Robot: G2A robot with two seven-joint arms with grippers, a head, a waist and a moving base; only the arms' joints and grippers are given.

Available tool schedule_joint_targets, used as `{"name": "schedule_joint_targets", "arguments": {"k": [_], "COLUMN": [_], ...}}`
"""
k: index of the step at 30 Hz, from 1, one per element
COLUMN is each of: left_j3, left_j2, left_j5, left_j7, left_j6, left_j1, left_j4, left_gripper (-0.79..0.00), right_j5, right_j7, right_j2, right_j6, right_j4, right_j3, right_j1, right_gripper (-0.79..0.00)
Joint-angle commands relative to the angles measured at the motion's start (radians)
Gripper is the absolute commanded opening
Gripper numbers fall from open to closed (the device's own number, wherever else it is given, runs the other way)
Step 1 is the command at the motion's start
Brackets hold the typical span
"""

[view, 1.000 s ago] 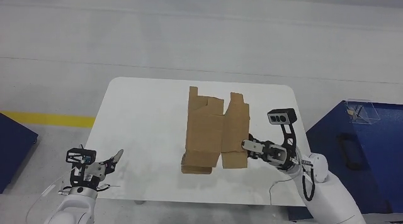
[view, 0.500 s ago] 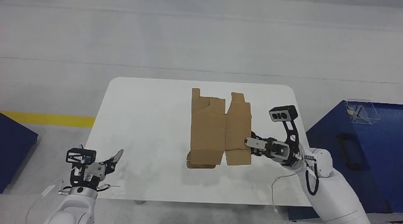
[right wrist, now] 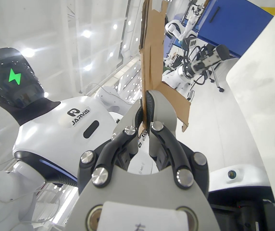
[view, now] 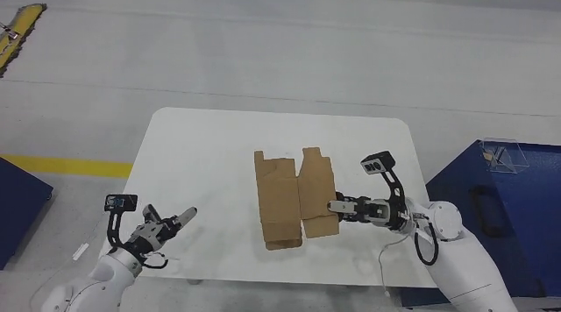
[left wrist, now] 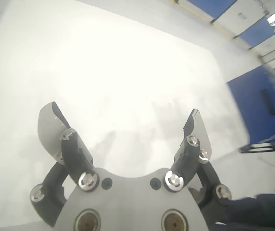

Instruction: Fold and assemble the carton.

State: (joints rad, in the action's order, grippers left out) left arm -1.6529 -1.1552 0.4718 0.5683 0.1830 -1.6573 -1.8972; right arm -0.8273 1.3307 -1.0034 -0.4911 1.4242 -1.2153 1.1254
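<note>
Comparing with a second ago, we find the carton (view: 294, 198) shifted toward the table's (view: 202, 154) near edge and slightly toward the left arm's side, its flat brown panels looking shorter from above; it remains an unfolded blank, with notched flaps at both ends, over the middle-right part of the white top. Our right gripper (view: 337, 208) has followed it inward and keeps its fingers pressed on the blank's right edge near the lower flap; the right wrist view shows that gripper (right wrist: 147, 93) pinching the cardboard (right wrist: 152, 56) edge-on, the sheet standing away from the fingers, with the table (right wrist: 260, 85) off to one side and apart from the held end; whether the far end touches the top we cannot tell. Our left gripper (view: 180, 217) has swung in from beside the near left corner to sit over that corner, pointing toward the carton yet well apart from it; its own view shows the fingers (left wrist: 124, 106) spread wide with nothing between them, above bare tabletop (left wrist: 103, 49). Only white tabletop lies between the left gripper and the carton. Around the table we see a blue cabinet (view: 517, 198) just beyond the right edge, another blue block (view: 17, 207) past the left side, and a yellow floor line (view: 70, 166).
</note>
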Motion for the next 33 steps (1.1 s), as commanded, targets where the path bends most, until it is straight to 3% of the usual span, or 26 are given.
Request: {"name": "schedule_joint_targets", "arguments": {"k": [1,4,6,11,18,19,20,21,25,33], "left_j3": [0.003,-0.002,0.017,0.060,0.151,0.159,0.170,0.179,0.197,0.207], "left_j2": [0.000,0.006,0.006,0.004,0.002,0.002,0.002,0.001,0.004,0.011], "left_j5": [-0.317,-0.690,-0.819,-0.955,-0.914,-0.905,-0.893,-0.884,-0.861,-0.882], "left_j7": [0.167,0.441,0.531,0.601,0.598,0.597,0.591,0.581,0.568,0.606], "left_j6": [-0.011,-0.041,-0.046,-0.036,-0.002,-0.005,-0.004,0.001,0.010,-0.008], "left_j1": [0.040,0.124,0.176,0.236,0.253,0.254,0.256,0.255,0.247,0.243], "left_j4": [0.028,0.119,0.180,0.245,0.215,0.211,0.206,0.202,0.184,0.168], "left_gripper": [0.000,0.000,0.000,0.000,0.000,-0.055,-0.166,-0.360,-0.785,-0.785], "right_j5": [-0.051,-0.039,-0.041,-0.017,-0.022,-0.022,-0.022,-0.023,-0.021,-0.032], "right_j7": [0.018,0.041,0.050,0.076,0.083,0.082,0.081,0.082,0.084,0.079], "right_j2": [-0.007,-0.018,-0.031,-0.054,-0.086,-0.088,-0.091,-0.094,-0.101,-0.113], "right_j6": [0.020,0.042,0.052,0.078,0.085,0.084,0.083,0.084,0.086,0.080], "right_j4": [-0.034,-0.082,-0.120,-0.175,-0.223,-0.225,-0.226,-0.227,-0.240,-0.242], "right_j3": [0.019,0.061,0.102,0.180,0.251,0.255,0.260,0.263,0.269,0.268], "right_j1": [-0.015,-0.050,-0.074,-0.110,-0.143,-0.145,-0.147,-0.150,-0.155,-0.156], "right_gripper": [-0.785,-0.785,-0.785,-0.785,-0.785,-0.785,-0.785,-0.785,-0.785,-0.785]}}
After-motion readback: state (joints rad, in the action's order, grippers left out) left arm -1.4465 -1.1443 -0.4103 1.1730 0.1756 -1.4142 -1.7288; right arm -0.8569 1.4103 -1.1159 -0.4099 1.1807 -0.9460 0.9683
